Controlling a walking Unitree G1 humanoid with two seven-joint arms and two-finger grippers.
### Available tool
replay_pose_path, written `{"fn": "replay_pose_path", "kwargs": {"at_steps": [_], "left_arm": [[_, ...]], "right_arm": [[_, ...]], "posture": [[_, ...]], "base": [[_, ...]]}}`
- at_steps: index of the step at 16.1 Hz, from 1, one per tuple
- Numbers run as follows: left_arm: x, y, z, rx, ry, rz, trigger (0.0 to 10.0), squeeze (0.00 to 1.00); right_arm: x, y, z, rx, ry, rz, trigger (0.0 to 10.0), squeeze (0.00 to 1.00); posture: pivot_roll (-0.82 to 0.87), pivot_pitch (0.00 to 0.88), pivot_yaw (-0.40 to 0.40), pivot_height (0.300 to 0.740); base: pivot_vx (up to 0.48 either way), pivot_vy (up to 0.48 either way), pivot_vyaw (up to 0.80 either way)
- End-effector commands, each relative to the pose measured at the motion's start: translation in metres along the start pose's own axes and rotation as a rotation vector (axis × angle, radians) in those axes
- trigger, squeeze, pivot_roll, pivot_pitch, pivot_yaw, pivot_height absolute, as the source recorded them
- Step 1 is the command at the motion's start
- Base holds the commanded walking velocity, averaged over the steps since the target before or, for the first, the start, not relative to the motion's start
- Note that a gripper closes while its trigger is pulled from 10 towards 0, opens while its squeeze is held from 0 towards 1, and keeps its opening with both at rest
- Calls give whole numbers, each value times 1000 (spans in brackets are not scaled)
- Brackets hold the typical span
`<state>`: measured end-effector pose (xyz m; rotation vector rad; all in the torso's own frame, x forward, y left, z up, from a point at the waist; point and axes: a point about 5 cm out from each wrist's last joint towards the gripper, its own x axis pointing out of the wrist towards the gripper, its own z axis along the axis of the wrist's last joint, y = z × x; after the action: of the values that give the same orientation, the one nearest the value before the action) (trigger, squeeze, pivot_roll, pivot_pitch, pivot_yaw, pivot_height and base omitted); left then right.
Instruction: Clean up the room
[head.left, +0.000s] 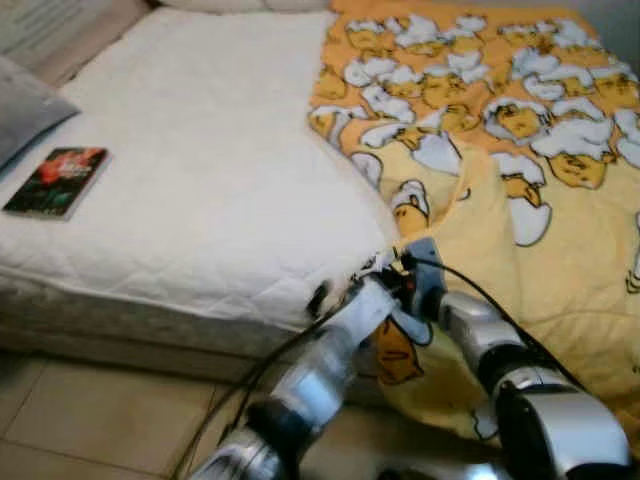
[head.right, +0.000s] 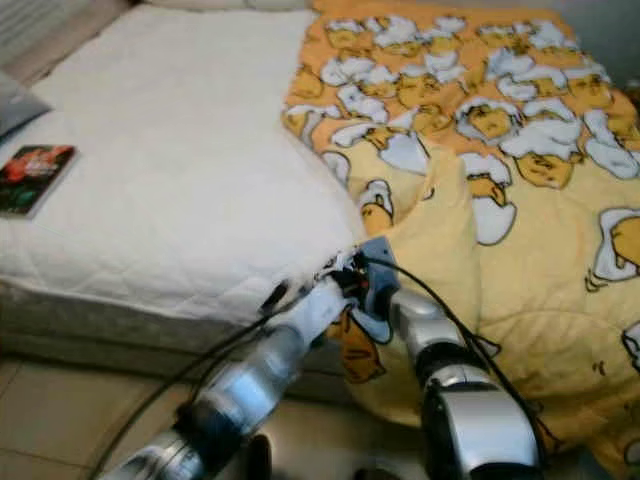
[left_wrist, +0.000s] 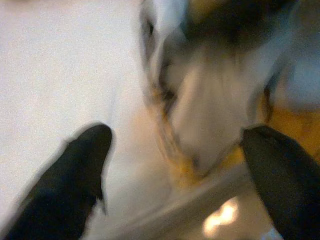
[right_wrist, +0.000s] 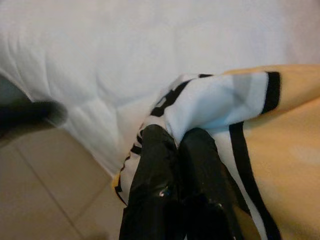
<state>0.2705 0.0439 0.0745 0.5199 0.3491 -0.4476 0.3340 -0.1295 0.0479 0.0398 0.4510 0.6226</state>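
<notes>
- From the head views, you see a bed with a bare white mattress (head.left: 200, 180) and a yellow blanket (head.left: 540, 230), printed with cartoon egg figures, covering only the robot's right part of it. The blanket's near corner hangs off the mattress edge toward the tiled floor (head.left: 90, 420), which is likely why both arms reach in there: spreading the blanket looks like the step in hand.
- Your right gripper (head.right: 352, 272) sits at that hanging corner, at the mattress edge, and the left gripper (head.left: 352, 285) comes in just beside it from the left.
- A book (head.left: 57, 180) with a dark red cover lies flat near the left edge of the mattress, well apart from the grippers. Its cover writing is too small to read. A grey pillow (head.left: 25, 105) lies just beyond it.
- In the left wrist view, much blurred, the left gripper's two black fingers (left_wrist: 70, 180) stand wide apart with nothing between them; blanket fabric lies ahead of them.
- In the right wrist view, your right gripper's fingers (right_wrist: 155, 185) are pressed together, pinching a white, black-lined fold of the blanket. That pinch suits dragging the corner across the mattress.
- No brand or label can be read anywhere.
</notes>
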Motion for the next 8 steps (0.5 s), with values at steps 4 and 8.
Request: {"fn": "replay_pose_path", "kwargs": {"at_steps": [4, 8], "left_arm": [[-104, 175, -79, -68, -10, -27, 10000, 710], [-108, 174, -115, -147, 53, -123, 10000, 725]], "right_arm": [[-18, -28, 4, -56, 13, -94, 0, 0], [-25, -37, 2, -46, 13, -130, 0, 0]], "posture": [[240, 8, -16, 740], [223, 0, -23, 740]], "base": [[0, 0, 0], [0, 0, 0]]}}
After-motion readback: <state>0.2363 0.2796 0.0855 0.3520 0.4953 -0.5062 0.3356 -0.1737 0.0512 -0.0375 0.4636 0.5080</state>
